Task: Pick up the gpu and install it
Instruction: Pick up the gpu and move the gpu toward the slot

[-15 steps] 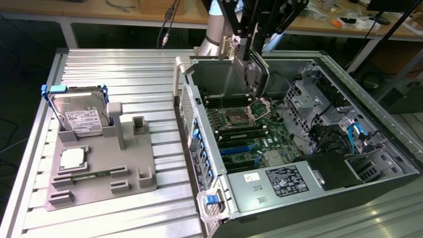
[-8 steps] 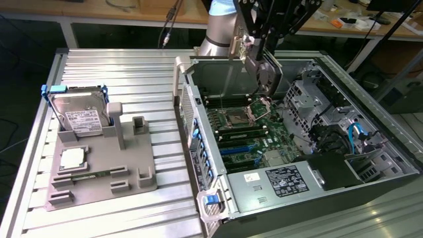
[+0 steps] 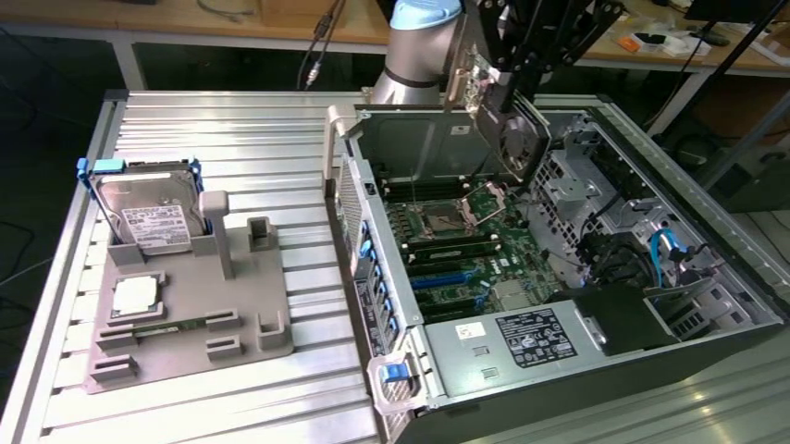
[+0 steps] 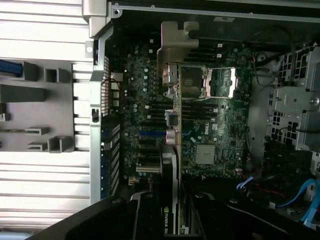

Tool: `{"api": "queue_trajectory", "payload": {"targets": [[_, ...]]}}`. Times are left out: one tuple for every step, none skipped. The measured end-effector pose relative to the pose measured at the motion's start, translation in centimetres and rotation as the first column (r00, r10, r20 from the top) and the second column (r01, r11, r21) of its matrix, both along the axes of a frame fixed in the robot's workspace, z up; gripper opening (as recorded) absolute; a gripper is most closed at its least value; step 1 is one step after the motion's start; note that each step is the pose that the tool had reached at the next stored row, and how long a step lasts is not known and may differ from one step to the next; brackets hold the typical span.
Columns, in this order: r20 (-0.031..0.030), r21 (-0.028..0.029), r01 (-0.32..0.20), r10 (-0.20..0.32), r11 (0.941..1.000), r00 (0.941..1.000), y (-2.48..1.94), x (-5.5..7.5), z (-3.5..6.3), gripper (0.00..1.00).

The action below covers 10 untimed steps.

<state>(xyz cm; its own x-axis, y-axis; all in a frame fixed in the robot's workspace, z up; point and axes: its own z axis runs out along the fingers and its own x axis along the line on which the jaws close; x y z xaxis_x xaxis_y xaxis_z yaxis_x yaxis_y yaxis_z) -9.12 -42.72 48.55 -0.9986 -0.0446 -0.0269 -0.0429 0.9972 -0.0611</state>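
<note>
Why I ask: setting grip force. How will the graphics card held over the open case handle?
Probably stiff: the graphics card hangs straight from the gripper without sagging. Likely fragile, with bare circuitry exposed. Its long metal bracket could snag the case wall.

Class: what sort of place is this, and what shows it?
Probably a robotics lab for PC assembly: an open black metal computer case, a grey plastic parts fixture, the gripper holding the dark flat gpu.
</note>
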Motion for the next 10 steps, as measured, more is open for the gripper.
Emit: {"api": "queue_trajectory", "payload": {"targets": [[-0.0019,0.0001,0.0,0.0,1.0,1.0,0.0,0.4,0.0,0.27],[-0.0027,0.0001,0.0,0.0,1.0,1.0,0.0,0.6,0.0,0.27],[-0.0035,0.0,0.0,0.0,1.0,1.0,0.0,0.9,0.0,0.27],[-0.0034,-0.0001,0.0,0.0,1.0,1.0,0.0,1.0,0.0,0.27],[-0.0035,0.0,0.0,0.0,1.0,1.0,0.0,1.1,0.0,0.27],[-0.0035,0.0,0.0,0.0,1.0,1.0,0.0,1.2,0.0,0.27],[-0.0035,0.0,0.0,0.0,1.0,1.0,0.0,1.4,0.0,0.27],[-0.0035,0.0,0.0,0.0,1.0,1.0,0.0,1.5,0.0,0.27],[-0.0034,0.0001,0.0,0.0,1.0,1.0,0.0,1.7,0.0,0.27],[-0.0036,0.0,0.0,0.0,1.0,1.0,0.0,1.9,0.0,0.27]]}}
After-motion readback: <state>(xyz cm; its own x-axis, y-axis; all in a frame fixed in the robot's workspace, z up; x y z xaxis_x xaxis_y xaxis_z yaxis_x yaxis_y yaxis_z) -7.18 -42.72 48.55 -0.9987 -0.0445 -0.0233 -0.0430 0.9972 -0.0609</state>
